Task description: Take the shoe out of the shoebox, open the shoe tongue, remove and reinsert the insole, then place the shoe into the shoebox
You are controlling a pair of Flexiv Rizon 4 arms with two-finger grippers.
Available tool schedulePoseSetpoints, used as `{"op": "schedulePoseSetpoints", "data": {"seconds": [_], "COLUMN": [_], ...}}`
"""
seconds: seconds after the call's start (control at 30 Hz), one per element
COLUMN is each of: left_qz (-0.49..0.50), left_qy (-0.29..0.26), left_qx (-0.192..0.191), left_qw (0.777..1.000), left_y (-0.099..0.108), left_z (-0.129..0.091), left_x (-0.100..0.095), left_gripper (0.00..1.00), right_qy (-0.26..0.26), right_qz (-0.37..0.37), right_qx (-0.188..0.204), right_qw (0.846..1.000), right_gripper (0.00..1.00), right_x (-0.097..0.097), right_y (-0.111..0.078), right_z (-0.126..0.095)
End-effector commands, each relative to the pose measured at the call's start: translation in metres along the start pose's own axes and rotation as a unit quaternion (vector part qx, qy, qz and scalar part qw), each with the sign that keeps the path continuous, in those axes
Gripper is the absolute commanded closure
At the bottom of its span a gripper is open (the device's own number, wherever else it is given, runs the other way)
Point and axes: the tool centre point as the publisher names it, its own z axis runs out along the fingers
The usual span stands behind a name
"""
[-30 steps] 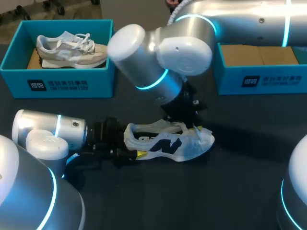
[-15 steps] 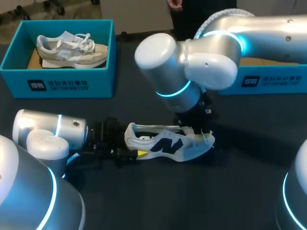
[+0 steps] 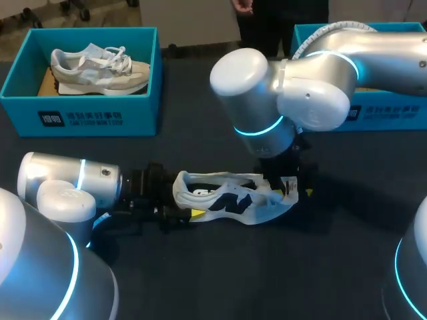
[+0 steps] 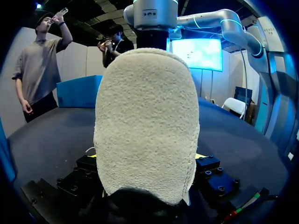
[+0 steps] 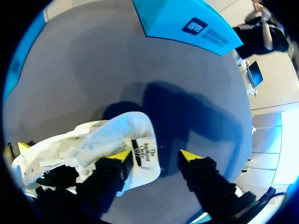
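Note:
A white shoe with dark side markings [image 3: 227, 199] lies on its sole on the dark table, toe to the right. Its fuzzy heel [image 4: 147, 116] stands between the fingers of my left gripper [image 3: 179, 215], which touch it on both sides. At the toe end, my right gripper [image 3: 295, 189] hangs over the shoe. In the right wrist view the right gripper [image 5: 155, 155] is open. The white tongue with its label [image 5: 142, 147] lies against one fingertip [image 5: 120, 155]; the other fingertip [image 5: 189, 155] stands apart over bare table.
A teal shoebox [image 3: 100, 120] at the back left holds a second, beige shoe [image 3: 100, 67]. Another teal shoebox [image 3: 393, 113] stands at the back right, mostly behind my right arm. The tabletop [image 3: 267, 280] in front of the shoe is bare.
My right arm has swung to the right along the shoe toward the toe, and its fingers have parted, letting go of the tongue. The left arm and the shoe's heel stayed put.

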Motion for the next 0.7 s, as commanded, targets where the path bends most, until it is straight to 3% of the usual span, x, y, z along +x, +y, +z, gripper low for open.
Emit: {"op": "schedulePoseSetpoints", "data": {"seconds": [0.03,0.7], "left_qz": [-0.001,-0.001], "left_qy": [0.000,0.000], "left_qx": [-0.002,-0.002], "left_qw": [1.000,1.000], "left_y": [0.015,0.015], "left_z": [0.008,0.008], "left_x": [-0.011,-0.011], "left_gripper": [1.00,1.00], "right_qy": [-0.001,-0.033], "right_qz": [0.060,0.032], "right_qx": [0.001,-0.072], "right_qw": [0.998,0.996], "right_gripper": [0.00,0.00], "right_x": [0.004,0.005], "right_y": [-0.003,0.005], "right_z": [0.003,-0.077]}}
